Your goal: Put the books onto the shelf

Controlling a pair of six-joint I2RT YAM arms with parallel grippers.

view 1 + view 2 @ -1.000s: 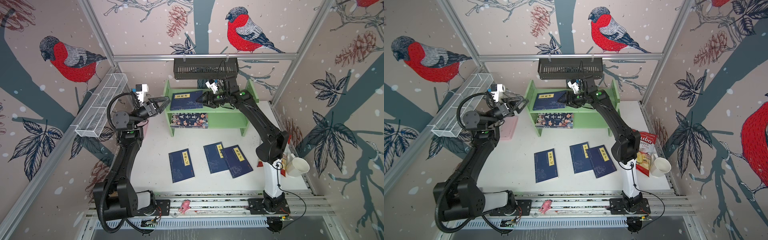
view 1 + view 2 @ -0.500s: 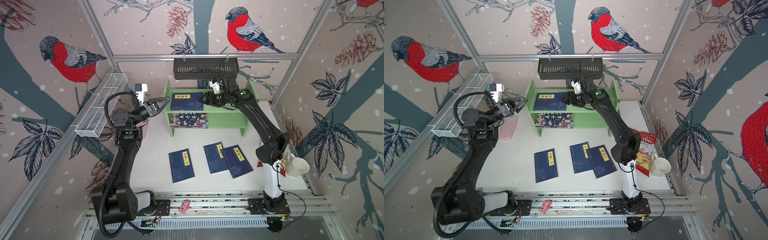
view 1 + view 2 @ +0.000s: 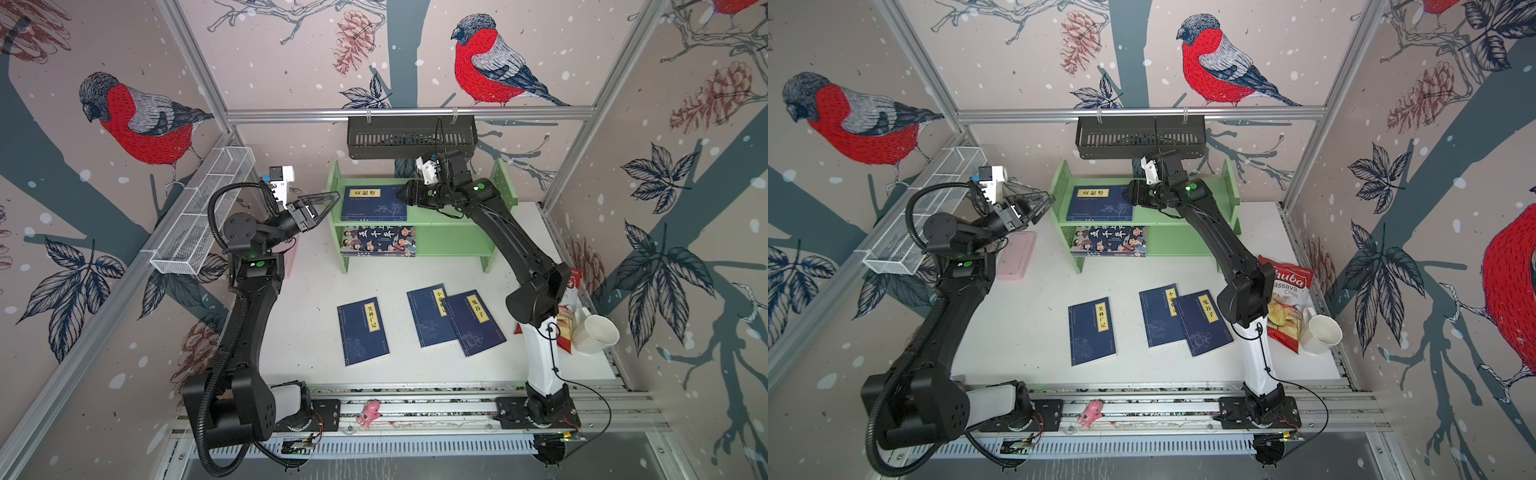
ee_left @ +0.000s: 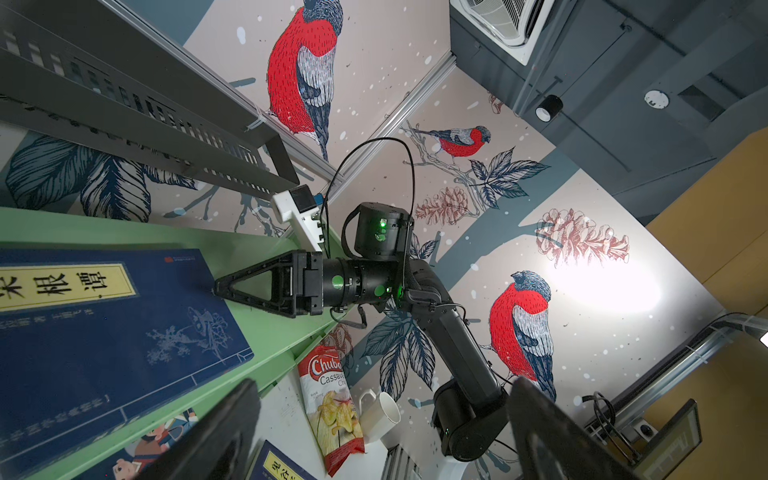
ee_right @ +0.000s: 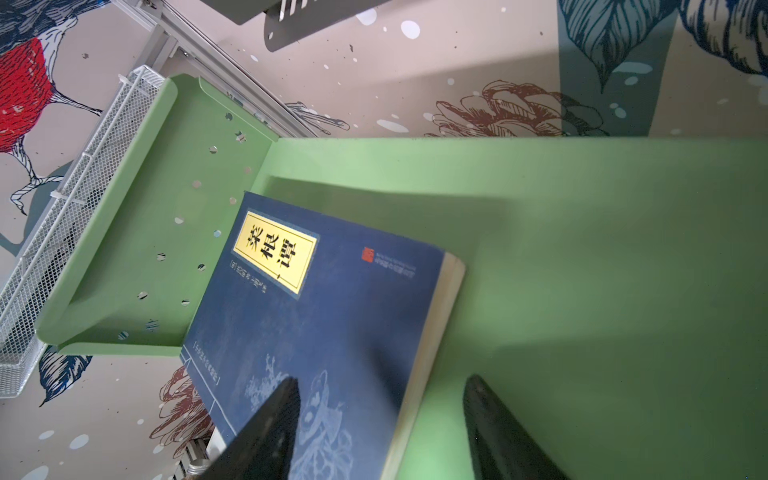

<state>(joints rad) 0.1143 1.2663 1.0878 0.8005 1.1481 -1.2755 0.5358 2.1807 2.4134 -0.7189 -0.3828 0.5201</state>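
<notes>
Two of the five books sit on the green shelf (image 3: 451,216) at the back of the white counter (image 3: 307,299): a navy book (image 3: 374,203) with a yellow title label lies flat at the left end of the shelf's top tier, and the cartoon book (image 3: 378,242) lies flat on the lower tier directly beneath it. The right gripper (image 3: 402,195) reaches across the top tier from the shelf's right end, its jaws open and gripping nothing. The right wrist view shows one jaw over the navy book's cover and the other over bare green board, with the book's right edge between them; whether either touches the book cannot be told. The left gripper (image 3: 330,198) hangs just outside the shelf's left side panel, pointing toward the top tier, its jaws spread wide and empty. Three more navy books lie face up on the counter in front of the shelf: a lone book (image 3: 363,330) before the shelf's left half, and nearer its right half a middle book (image 3: 426,320) whose right edge is covered by the right book (image 3: 478,324). A pink case (image 3: 1017,255) lies just left of the shelf's left leg, and a black basket (image 3: 411,137) hangs from the rail above the shelf. A mesh tray (image 3: 203,212) is fixed to the wall left of the shelf, and a chips bag (image 3: 1285,307) and a mug (image 3: 1320,334) rest at the counter's edge, well to the front right of the shelf.
</notes>
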